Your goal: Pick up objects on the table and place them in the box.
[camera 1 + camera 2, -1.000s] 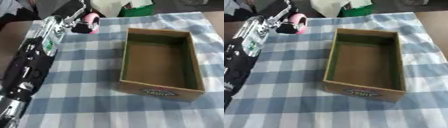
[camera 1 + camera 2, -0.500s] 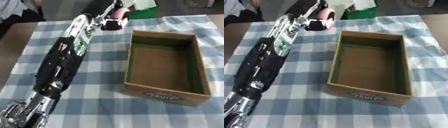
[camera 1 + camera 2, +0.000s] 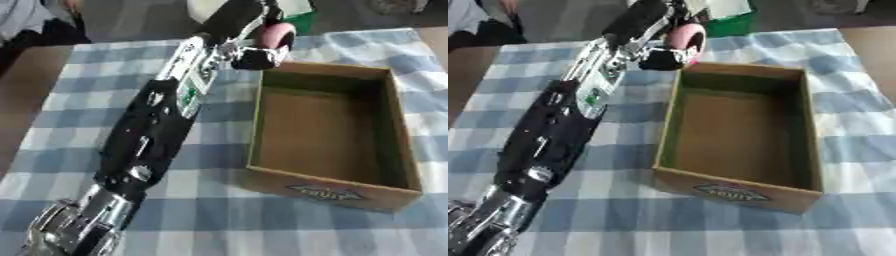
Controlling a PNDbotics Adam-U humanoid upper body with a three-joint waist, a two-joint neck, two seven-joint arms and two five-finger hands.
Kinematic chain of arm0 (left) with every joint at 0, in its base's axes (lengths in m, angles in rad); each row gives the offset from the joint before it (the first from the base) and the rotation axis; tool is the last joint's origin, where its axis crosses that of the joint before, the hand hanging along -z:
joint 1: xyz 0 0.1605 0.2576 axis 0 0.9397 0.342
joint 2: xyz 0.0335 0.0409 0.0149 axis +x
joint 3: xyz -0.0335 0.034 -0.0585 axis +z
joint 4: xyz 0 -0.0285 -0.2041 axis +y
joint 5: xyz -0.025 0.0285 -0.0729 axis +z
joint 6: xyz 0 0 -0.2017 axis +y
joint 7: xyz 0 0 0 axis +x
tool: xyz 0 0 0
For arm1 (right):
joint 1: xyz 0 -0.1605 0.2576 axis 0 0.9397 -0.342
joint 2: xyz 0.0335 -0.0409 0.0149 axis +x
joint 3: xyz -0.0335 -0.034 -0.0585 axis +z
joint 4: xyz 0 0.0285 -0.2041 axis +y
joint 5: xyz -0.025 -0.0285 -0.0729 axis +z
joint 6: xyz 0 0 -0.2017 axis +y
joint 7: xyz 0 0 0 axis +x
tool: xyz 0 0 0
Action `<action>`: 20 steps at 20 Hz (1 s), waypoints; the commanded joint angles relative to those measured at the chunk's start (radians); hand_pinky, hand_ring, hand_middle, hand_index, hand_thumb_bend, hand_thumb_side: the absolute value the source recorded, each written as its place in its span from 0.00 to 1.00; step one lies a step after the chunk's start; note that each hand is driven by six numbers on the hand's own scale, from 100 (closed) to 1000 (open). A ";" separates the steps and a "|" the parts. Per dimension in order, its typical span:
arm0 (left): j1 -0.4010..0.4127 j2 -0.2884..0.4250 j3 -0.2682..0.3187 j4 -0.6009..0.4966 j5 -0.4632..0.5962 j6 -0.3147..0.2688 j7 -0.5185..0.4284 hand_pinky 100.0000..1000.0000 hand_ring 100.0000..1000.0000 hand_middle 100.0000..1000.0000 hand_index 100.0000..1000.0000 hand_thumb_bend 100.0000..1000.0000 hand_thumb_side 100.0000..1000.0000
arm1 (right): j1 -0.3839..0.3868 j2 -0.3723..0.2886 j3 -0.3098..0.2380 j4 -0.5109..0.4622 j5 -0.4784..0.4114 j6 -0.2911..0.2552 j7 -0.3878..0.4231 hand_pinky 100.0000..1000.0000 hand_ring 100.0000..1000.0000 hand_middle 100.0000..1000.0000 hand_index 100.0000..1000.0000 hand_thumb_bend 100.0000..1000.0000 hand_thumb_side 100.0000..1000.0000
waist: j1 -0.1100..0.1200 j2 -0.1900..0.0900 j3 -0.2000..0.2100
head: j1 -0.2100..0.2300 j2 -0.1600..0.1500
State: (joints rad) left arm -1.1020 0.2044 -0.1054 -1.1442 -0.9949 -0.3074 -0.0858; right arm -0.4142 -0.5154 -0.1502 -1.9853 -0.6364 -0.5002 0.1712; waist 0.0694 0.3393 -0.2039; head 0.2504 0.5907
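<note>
Pink roll gripped in the left hand, just beside the cardboard box far corner; released here, it may strike the rim and roll away.

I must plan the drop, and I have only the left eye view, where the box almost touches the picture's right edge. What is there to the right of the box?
Observer: In the right eye view the checked cloth goes on past the box to the picture's edge. I see nothing lying on that strip.
Operator: And the green patch at the far side?
Observer: There the left hand, shut on the pink object, hides less of it. It is a green thing with something white on top, beyond the cloth's far edge.
</note>
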 commanded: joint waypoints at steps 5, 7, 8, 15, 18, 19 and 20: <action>-0.004 -0.024 -0.025 0.030 0.077 -0.099 -0.024 0.22 0.35 0.34 0.41 0.00 0.25 | -0.018 -0.020 0.006 -0.015 -0.005 0.028 0.019 0.86 0.95 0.76 1.00 0.00 1.00 | -0.004 -0.017 -0.006 | 0.008 -0.012; 0.001 -0.033 -0.029 0.049 0.080 -0.120 -0.038 0.23 0.35 0.35 0.41 0.00 0.25 | -0.018 -0.017 0.008 -0.015 0.000 0.037 0.023 0.86 0.95 0.76 1.00 0.00 1.00 | -0.004 -0.015 -0.006 | 0.007 -0.012; 0.005 -0.038 -0.030 0.059 0.079 -0.130 -0.045 0.23 0.35 0.35 0.41 0.00 0.25 | -0.018 -0.015 0.009 -0.015 0.003 0.042 0.026 0.86 0.96 0.76 1.00 0.00 1.00 | -0.003 -0.015 -0.006 | 0.007 -0.011; 0.035 -0.079 -0.039 0.136 0.042 -0.179 -0.089 0.24 0.35 0.35 0.42 0.00 0.25 | -0.029 -0.008 0.019 -0.015 0.011 0.063 0.035 0.87 0.96 0.76 1.00 0.00 1.00 | 0.000 -0.007 -0.010 | 0.006 -0.015; 0.043 -0.091 -0.042 0.143 0.011 -0.189 -0.080 0.24 0.36 0.36 0.42 0.00 0.26 | -0.035 -0.006 0.022 -0.015 0.008 0.066 0.039 0.87 0.96 0.76 1.00 0.00 1.00 | 0.001 -0.003 -0.014 | 0.007 -0.015; 0.046 -0.094 -0.043 0.144 -0.002 -0.192 -0.075 0.24 0.36 0.36 0.43 0.00 0.26 | -0.037 -0.006 0.022 -0.015 0.007 0.068 0.039 0.87 0.96 0.76 1.00 0.00 1.00 | 0.002 -0.002 -0.015 | 0.008 -0.015; 0.049 -0.099 -0.045 0.145 -0.014 -0.196 -0.070 0.24 0.36 0.36 0.43 0.00 0.27 | -0.039 -0.005 0.023 -0.015 0.005 0.069 0.039 0.87 0.96 0.76 1.00 0.00 1.00 | 0.002 -0.001 -0.017 | 0.009 -0.015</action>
State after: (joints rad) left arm -1.0478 0.1112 -0.1429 -1.0009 -0.9926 -0.4967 -0.1588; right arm -0.4404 -0.5053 -0.1228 -1.9853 -0.6306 -0.4342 0.2094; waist 0.0783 0.3530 -0.2188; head 0.2550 0.5868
